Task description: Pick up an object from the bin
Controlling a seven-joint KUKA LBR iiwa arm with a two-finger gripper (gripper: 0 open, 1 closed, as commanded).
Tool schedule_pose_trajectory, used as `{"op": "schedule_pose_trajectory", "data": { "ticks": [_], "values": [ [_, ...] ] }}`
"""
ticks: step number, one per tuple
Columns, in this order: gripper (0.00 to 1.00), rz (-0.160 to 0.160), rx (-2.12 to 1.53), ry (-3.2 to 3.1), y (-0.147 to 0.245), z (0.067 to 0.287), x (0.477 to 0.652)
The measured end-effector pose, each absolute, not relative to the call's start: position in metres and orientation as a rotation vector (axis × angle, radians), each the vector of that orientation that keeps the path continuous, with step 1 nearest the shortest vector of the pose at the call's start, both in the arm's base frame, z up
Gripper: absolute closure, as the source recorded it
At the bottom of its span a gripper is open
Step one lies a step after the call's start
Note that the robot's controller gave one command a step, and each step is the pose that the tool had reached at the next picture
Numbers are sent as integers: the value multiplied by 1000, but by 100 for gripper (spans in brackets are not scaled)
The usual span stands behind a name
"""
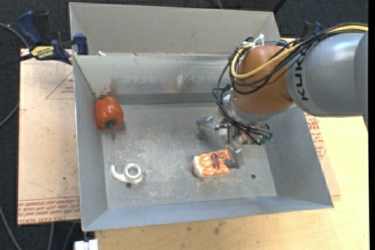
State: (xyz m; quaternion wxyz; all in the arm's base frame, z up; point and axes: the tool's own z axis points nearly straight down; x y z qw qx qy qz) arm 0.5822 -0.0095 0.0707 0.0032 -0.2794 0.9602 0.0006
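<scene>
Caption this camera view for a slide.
Tool over an orange patterned object in the bin; red pepper and ring lie leftward.

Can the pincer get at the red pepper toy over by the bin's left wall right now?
Probably yes: the red pepper toy sits alone, nothing lying between it and the pincer, though the bin's wall is close.

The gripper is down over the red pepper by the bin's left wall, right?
No. The gripper is over the orange-and-white patterned thing near the front middle; the red pepper lies apart by the left wall, as the camera view shows.
</scene>
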Motion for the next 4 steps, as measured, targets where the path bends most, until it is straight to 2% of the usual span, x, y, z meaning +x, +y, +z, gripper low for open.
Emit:
{"op": "schedule_pose_trajectory", "data": {
  "ticks": [1, 2, 4],
  "values": [
    [0, 0, -874, 3017, -14, 70, 555],
    [100, 5, -1190, 2905, 70, 72, 548],
    [100, 5, -1188, 2905, 69, 72, 548]
  ]
}}
